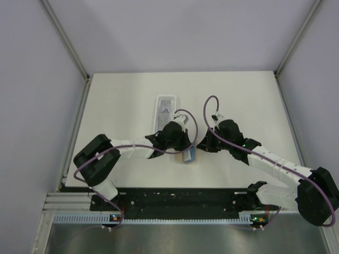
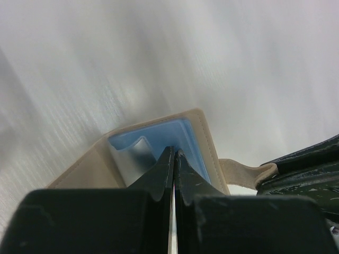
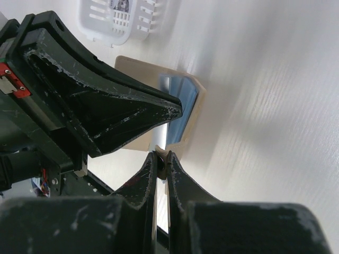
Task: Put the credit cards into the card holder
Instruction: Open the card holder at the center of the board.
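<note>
The tan card holder (image 1: 189, 154) hangs open above the table between the two arms, its light blue inside (image 2: 185, 135) facing up. A silvery credit card (image 2: 132, 159) stands partly inside the blue pocket. My left gripper (image 2: 174, 151) is shut, its tips at the pocket beside that card, and nothing shows between its jaws. My right gripper (image 3: 163, 157) is shut on the holder's closing tab (image 2: 243, 172), the dark snap dot pinched between its jaws. In the right wrist view the left gripper's fingers (image 3: 132, 106) cover much of the holder (image 3: 185, 100).
A long clear plastic tray (image 1: 165, 100) lies just beyond the left gripper, with a pale, dark-marked card (image 1: 166, 112) in it; the tray (image 3: 95, 21) also shows at the top of the right wrist view. Grey walls close in the table on three sides.
</note>
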You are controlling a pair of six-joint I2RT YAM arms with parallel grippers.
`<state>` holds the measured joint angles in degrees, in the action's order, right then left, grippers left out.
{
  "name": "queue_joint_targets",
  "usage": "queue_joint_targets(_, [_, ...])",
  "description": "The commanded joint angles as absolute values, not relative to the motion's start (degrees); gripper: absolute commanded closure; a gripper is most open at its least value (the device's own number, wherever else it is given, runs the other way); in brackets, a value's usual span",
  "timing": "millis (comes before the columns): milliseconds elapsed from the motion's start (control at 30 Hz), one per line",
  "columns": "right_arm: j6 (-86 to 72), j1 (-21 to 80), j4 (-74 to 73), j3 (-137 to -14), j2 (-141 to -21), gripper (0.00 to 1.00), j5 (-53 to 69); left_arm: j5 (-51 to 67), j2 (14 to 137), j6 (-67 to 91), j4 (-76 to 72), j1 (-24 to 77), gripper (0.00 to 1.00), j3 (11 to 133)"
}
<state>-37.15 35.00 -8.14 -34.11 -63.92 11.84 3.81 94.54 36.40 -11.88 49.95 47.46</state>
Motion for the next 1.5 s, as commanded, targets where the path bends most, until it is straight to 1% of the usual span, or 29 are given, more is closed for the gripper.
queue_joint_targets(0, [-37.7, 34.6, -6.3, -33.8, -63.5, 1.0, 10.8, 3.7, 95.5, 37.4, -12.8, 49.7, 1.0, 47.1])
queue_joint_targets(700, [-38.0, 34.4, -9.7, -33.7, -62.8, 1.0, 5.0, 0.5, 92.9, 37.2, -8.4, 49.6, 1.0, 43.2])
queue_joint_targets(767, [-38.1, 34.4, -10.5, -33.8, -62.8, 0.99, 3.8, 0.6, 92.6, 37.3, -8.3, 49.6, 1.0, 43.0])
queue_joint_targets(833, [-38.0, 34.4, -11.5, -34.1, -62.8, 0.94, 2.6, 0.6, 92.6, 37.3, -8.4, 49.6, 1.0, 43.0])
queue_joint_targets(867, [-37.9, 34.5, -12.1, -34.3, -62.9, 0.86, 2.1, 0.8, 92.7, 37.3, -8.4, 49.6, 1.0, 43.0])
queue_joint_targets(933, [-37.5, 34.4, -13.2, -34.8, -62.7, 0.66, 0.9, 1.0, 93.0, 37.2, -8.4, 49.6, 1.0, 43.2])
queue_joint_targets(967, [-37.2, 34.4, -13.8, -35.1, -62.7, 0.58, 0.4, 1.1, 93.2, 37.2, -8.4, 49.6, 1.0, 43.3])
queue_joint_targets(1000, [-37.0, 34.4, -14.4, -35.4, -62.5, 0.53, 0.3, 1.1, 93.3, 37.2, -8.3, 49.6, 1.0, 43.4])
queue_joint_targets(1100, [-36.3, 34.4, -16.0, -36.7, -61.6, 0.49, -1.2, 1.5, 93.5, 37.3, -8.3, 49.6, 1.0, 43.6])
queue_joint_targets(1167, [-35.9, 34.4, -16.3, -37.6, -60.9, 0.49, -0.7, 1.5, 93.5, 37.3, -8.3, 49.6, 1.0, 43.7])
queue_joint_targets(1200, [-35.9, 34.4, -16.3, -38.1, -60.7, 0.52, -0.2, 1.5, 93.5, 37.3, -8.3, 49.6, 1.0, 43.8])
queue_joint_targets(1367, [-35.1, 35.2, -15.8, -39.7, -60.9, 0.74, 3.4, 1.7, 93.7, 37.2, -8.2, 49.6, 1.0, 44.1])
queue_joint_targets(1467, [-35.1, 35.8, -11.7, -39.0, -61.1, 0.85, 7.3, 1.8, 93.8, 37.2, -8.1, 49.6, 1.0, 44.3])
